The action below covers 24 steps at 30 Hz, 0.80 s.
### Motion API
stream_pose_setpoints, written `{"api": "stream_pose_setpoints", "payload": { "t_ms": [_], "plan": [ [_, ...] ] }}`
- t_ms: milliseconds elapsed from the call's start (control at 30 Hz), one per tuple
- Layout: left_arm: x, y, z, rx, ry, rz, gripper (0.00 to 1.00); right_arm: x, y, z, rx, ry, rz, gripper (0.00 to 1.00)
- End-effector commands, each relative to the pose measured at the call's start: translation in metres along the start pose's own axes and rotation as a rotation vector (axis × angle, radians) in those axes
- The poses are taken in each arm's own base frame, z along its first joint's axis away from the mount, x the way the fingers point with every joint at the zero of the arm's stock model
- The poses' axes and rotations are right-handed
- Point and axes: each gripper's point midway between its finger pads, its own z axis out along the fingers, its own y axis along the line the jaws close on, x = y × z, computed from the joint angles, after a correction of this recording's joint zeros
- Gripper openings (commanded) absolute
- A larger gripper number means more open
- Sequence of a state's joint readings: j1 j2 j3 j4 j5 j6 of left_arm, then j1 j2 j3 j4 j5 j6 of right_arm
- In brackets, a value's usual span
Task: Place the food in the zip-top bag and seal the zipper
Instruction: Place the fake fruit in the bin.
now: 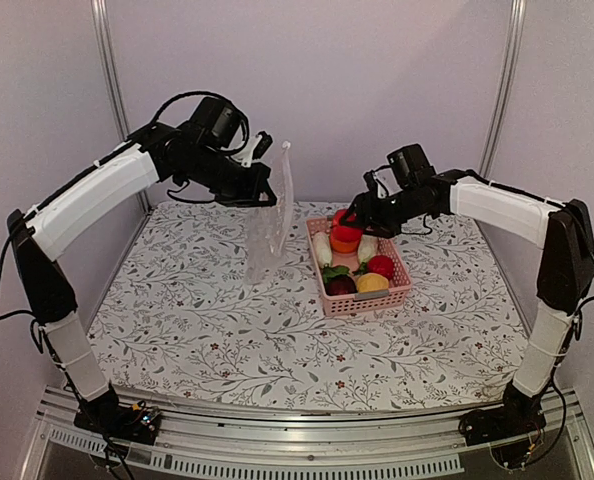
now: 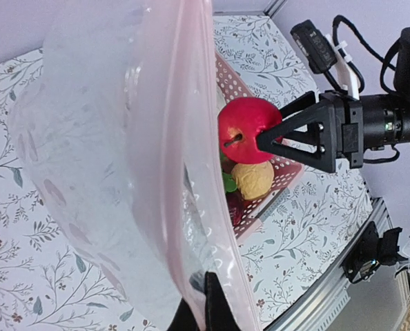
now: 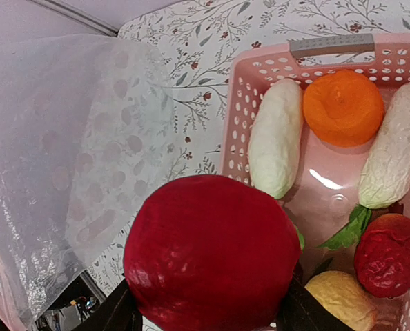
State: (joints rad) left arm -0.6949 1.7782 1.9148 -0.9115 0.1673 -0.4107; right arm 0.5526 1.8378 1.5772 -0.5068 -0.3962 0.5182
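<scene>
My left gripper [image 1: 265,192] is shut on the mouth edge of the clear zip-top bag [image 1: 270,232] and holds it hanging upright above the table. In the left wrist view the bag [image 2: 108,158] fills the left, its zipper [image 2: 194,138] runs down to my gripper [image 2: 206,307]. My right gripper [image 1: 350,214] is shut on a red apple [image 1: 342,218] above the pink basket's far end, right of the bag. The apple [image 3: 212,255] fills the right wrist view between my right gripper's [image 3: 208,307] fingers. It also shows in the left wrist view [image 2: 241,131].
The pink basket [image 1: 369,303] sits right of centre and holds an orange fruit [image 3: 343,107], two cream-white vegetables [image 3: 275,138], a red fruit [image 3: 391,255], a yellow one [image 3: 339,300] and a dark purple one [image 1: 341,285]. The tablecloth is floral.
</scene>
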Motion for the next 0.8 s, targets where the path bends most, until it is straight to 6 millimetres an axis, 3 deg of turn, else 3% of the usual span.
{"api": "stream_pose_setpoints", "payload": {
  "t_ms": [0, 133, 167, 233, 267, 467, 633, 767],
  "plan": [
    [0.012, 0.007, 0.014, -0.031, 0.042, 0.019, 0.0, 0.013, -0.035, 0.016, 0.102, 0.011, 0.019, 0.47],
    [0.014, 0.008, 0.019, -0.028, 0.045, 0.016, 0.0, 0.025, -0.065, 0.034, 0.186, 0.037, 0.067, 0.62],
    [0.014, 0.007, 0.019, -0.025, 0.046, 0.016, 0.0, 0.026, -0.064, 0.038, 0.177, 0.046, 0.077, 0.69],
    [0.015, 0.007, 0.02, -0.021, 0.048, 0.017, 0.0, 0.024, -0.051, 0.039, 0.117, 0.06, 0.091, 0.96],
    [0.015, 0.005, 0.021, -0.017, 0.048, 0.019, 0.0, 0.022, -0.043, 0.038, 0.092, 0.062, 0.09, 0.98],
    [0.013, 0.006, 0.027, -0.015, 0.045, 0.018, 0.0, -0.005, 0.027, 0.009, -0.081, -0.011, -0.001, 0.96],
    [0.007, 0.002, 0.031, 0.002, 0.03, 0.008, 0.0, -0.008, 0.093, -0.018, -0.315, -0.039, -0.083, 0.89],
    [0.006, -0.001, 0.035, 0.015, 0.035, 0.004, 0.0, -0.009, 0.124, -0.023, -0.395, -0.054, -0.144, 0.87]
  ]
}}
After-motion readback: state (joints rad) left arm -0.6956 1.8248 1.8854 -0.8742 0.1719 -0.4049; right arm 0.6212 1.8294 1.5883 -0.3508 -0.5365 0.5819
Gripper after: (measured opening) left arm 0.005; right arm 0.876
